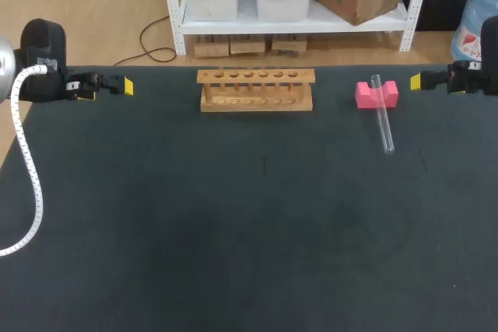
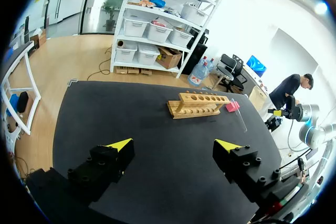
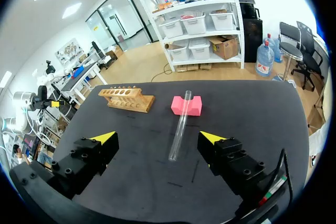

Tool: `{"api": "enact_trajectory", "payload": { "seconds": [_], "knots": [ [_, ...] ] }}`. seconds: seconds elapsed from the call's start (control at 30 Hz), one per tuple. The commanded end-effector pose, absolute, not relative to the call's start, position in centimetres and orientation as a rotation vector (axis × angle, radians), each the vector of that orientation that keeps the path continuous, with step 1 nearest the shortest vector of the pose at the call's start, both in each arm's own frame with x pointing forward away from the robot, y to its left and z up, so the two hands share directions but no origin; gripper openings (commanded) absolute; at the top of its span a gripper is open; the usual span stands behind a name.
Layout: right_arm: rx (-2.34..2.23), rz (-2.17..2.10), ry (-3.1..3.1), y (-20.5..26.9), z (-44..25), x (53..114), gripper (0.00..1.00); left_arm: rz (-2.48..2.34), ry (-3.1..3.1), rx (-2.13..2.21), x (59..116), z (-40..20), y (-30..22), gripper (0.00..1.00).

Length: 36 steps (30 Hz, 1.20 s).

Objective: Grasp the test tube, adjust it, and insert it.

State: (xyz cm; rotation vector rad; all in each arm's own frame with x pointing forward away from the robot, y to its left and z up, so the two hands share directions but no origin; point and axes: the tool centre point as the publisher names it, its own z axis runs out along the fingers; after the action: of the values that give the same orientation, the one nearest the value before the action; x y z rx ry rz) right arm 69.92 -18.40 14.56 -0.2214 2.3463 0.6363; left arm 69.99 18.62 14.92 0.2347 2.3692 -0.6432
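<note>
1. Location of test tube [image 1: 382, 114]: right side of worktop [image 1: 233, 231], far end propped in notch of pink block [image 1: 377, 94], near end down on worktop. Tilted, not flat.
2. Long axis: back-to-front across worktop. In right wrist view, ahead of right fingers [image 3: 212, 140], roughly in line w/ gap between them.
3. Nearer arm: right, by far; left fingers [image 2: 119, 145] well apart from tube, w/ wooden rack [image 1: 257, 89] between.
4. Finger state: both pairs spread wide, nothing held.
5. Count: 1 tube, 1 block, 1 rack w/ 6 holes in top bar, all vacant; 2 arms.
6. Judgement: grasp step not yet begun; prob. needs approach to tube's free mid-section, clear of block.
</note>
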Motion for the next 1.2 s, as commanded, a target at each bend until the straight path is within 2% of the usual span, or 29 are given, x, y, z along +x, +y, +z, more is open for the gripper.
{"api": "enact_trajectory", "payload": {
  "seconds": [0.03,0.6,1.2],
  "knots": [
    [-0.217,0.624,2.35,-18.3,14.7,69.8,1.0,-0.633,2.378,0.23,70.0,15.0,18.5,1.0],
    [-0.217,0.624,2.35,-18.3,14.7,69.8,1.0,-0.636,2.37,0.242,70.1,15.1,18.4,1.0],
    [-0.217,0.624,2.35,-18.3,14.7,69.8,1.0,-1.023,1.948,0.867,73.8,15.7,19.3,1.0]
  ]
}}
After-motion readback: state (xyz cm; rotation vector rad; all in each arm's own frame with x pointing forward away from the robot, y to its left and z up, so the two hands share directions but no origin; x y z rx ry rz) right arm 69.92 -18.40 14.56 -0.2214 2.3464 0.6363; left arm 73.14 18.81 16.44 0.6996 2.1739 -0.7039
